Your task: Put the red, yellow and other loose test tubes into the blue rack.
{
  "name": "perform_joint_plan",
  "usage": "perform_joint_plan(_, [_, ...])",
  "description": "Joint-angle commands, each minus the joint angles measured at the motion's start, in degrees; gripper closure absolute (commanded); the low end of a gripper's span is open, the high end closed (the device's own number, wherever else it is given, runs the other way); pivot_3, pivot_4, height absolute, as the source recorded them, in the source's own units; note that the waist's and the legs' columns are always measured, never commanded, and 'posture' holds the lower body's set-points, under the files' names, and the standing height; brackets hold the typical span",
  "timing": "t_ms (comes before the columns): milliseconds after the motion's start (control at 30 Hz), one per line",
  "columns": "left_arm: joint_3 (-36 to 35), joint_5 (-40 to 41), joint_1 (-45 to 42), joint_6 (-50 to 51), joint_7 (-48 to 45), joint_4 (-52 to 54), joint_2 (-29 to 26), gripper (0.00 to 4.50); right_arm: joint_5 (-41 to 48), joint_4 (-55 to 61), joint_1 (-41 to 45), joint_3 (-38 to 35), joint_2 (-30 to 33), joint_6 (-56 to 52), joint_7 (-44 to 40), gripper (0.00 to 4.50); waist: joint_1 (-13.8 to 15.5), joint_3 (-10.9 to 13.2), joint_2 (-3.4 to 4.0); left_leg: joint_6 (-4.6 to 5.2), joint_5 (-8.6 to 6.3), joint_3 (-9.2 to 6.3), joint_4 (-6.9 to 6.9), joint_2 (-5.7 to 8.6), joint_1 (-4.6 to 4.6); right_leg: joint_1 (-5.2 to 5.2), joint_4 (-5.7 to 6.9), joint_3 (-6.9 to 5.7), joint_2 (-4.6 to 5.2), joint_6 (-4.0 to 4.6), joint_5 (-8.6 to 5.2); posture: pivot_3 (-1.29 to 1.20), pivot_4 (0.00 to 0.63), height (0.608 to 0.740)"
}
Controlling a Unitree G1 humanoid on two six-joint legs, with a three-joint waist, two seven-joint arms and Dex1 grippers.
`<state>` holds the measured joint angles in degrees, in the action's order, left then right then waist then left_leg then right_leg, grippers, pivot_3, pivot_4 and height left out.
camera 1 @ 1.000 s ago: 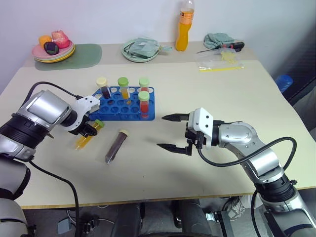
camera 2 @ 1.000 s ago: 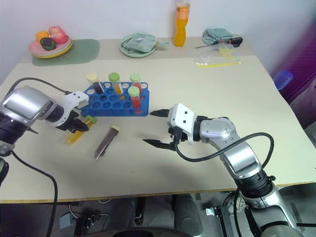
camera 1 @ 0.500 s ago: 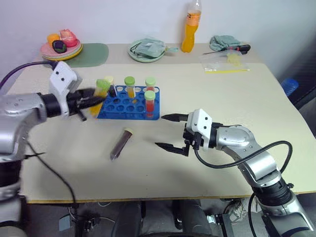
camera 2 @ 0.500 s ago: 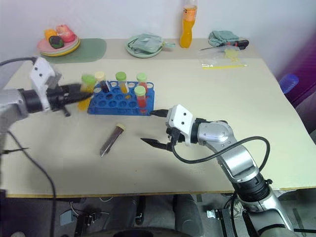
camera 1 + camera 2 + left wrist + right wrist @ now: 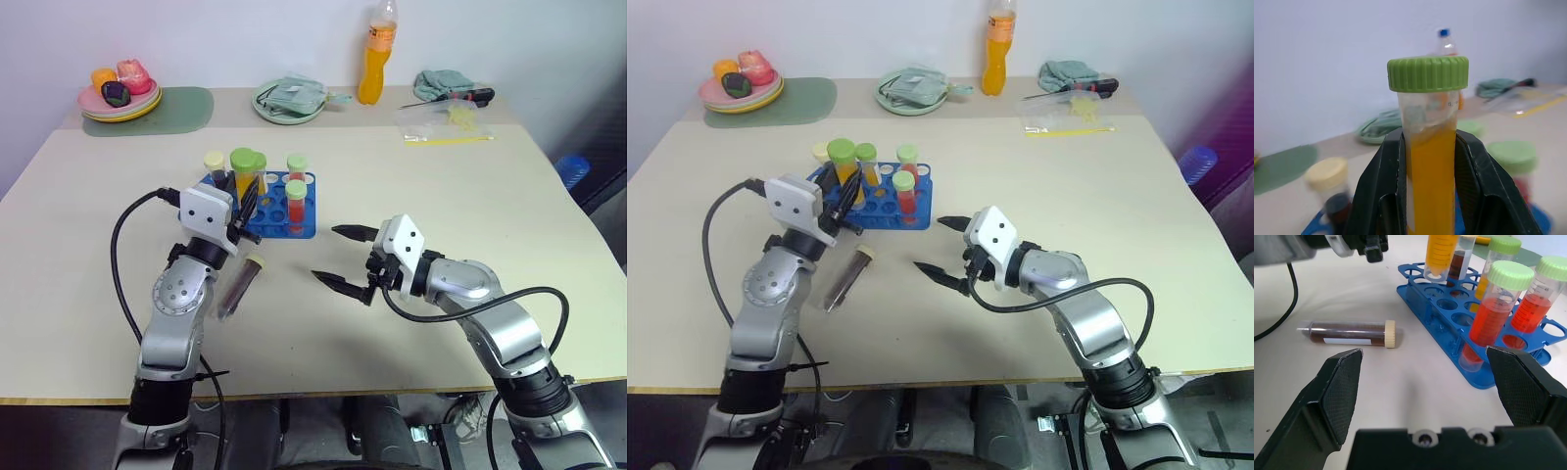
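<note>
Left gripper (image 5: 1427,161) clamps yellow-orange tube (image 5: 1431,147) upright over blue rack (image 5: 294,227); centre tip on hole before lowering.

- A tall orange drink bottle (image 5: 370,57) stands upright at the far edge of the beige desk (image 5: 441,196).
- Stacked pastel plates (image 5: 116,103) holding toy food sit at the far left corner, beside a green mat (image 5: 181,106).
- A pale green plate (image 5: 288,106) carries a folded cloth.
- A teal rag (image 5: 438,82), a red-handled screwdriver (image 5: 468,95) and a clear plastic bag (image 5: 443,122) lie at the far right.
</note>
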<state>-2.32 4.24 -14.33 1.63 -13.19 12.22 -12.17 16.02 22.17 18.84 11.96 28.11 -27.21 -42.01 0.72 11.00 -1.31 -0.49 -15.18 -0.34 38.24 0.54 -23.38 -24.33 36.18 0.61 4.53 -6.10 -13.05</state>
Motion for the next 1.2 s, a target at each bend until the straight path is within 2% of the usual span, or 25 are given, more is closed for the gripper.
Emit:
perform_joint_plan(33, [-1.2,-0.6,-2.2,-5.6,1.0,-4.0,0.2,3.72,0.5,1.2,0.0,-1.4,0.0,0.2,0.3,0.0,0.0,0.0,0.0,0.0,0.0,0.0,0.0,0.0,-0.01,0.0,-0.01,0.0,0.0,0.0,0.0,0.0,0.15,0.74])
perform_joint_plan(233, [-0.9,1.2,-5.2,-9.1,-0.2,-11.4,1.2,3.72,0.5,1.6,-0.3,-1.4,-0.1,0.2,0.6,0.0,0.0,0.0,0.0,0.0,0.0,-0.01,0.0,0.05,-0.01,0.01,-0.01,-0.03,0.01,-0.01,0.0,0.0,0.15,0.74])
perform_joint_plan(867, [0.8,2.5,-6.1,-11.0,-2.3,-16.1,5.1,3.72,0.5,2.8,-1.4,-0.8,-0.4,0.0,1.8,0.0,0.0,0.0,-0.01,0.0,0.0,-0.01,0.01,0.06,0.0,0.03,-0.01,-0.04,0.0,-0.01,0.01,0.0,0.15,0.74])
perform_joint_plan(1167, [1.0,0.1,-5.6,-13.2,-2.0,-17.6,4.4,3.72,0.5,2.8,-1.5,-0.8,-0.3,0.3,1.6,0.0,0.0,0.0,-0.01,0.0,0.0,-0.02,0.01,0.08,0.0,0.03,-0.01,-0.04,0.01,-0.01,0.01,0.0,0.15,0.74])
perform_joint_plan(1200, [1.0,0.0,-5.5,-13.1,-1.7,-17.6,4.4,3.23,0.5,2.8,-1.6,-0.8,-0.3,0.3,1.6,0.0,0.0,0.0,-0.01,0.0,0.0,-0.02,0.01,0.07,-0.01,0.03,-0.01,-0.04,0.01,-0.01,0.01,0.0,0.15,0.74])
